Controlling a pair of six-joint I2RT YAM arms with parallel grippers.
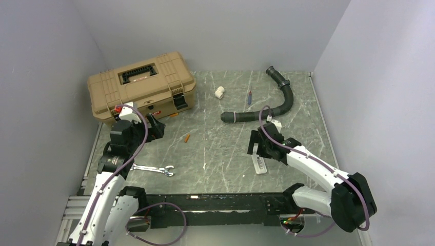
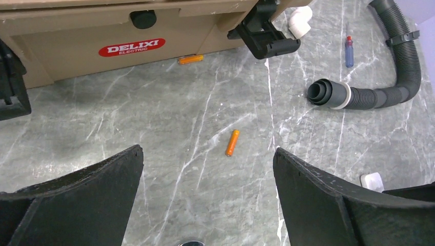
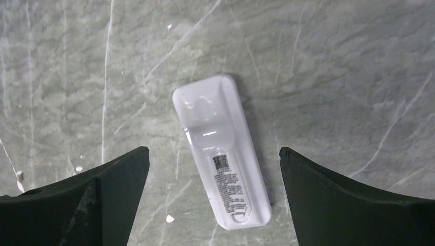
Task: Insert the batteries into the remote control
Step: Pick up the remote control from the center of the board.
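My right pincer (image 3: 214, 149), open and empty, hangs directly over the remote (image 3: 223, 159). One finger stands off each long edge and touches neither. The remote lies flat on the surface (image 3: 333, 77), its long axis running away from me with a slight tilt, so it crosses the line between my fingers. I judge that a straight descent would span its width. Its plain white back faces up, with a glossy moulded section at the far end and a printed label nearer. I cannot tell whether the recess is uncovered. My left pincer (image 2: 208, 154), also open and empty, faces a battery (image 2: 232, 142), a small orange cell lying ahead between its fingers, nearly lengthwise; this arm is the nearer. A second battery (image 2: 191, 59) lies at the foot of the toolbox (image 2: 77, 56).
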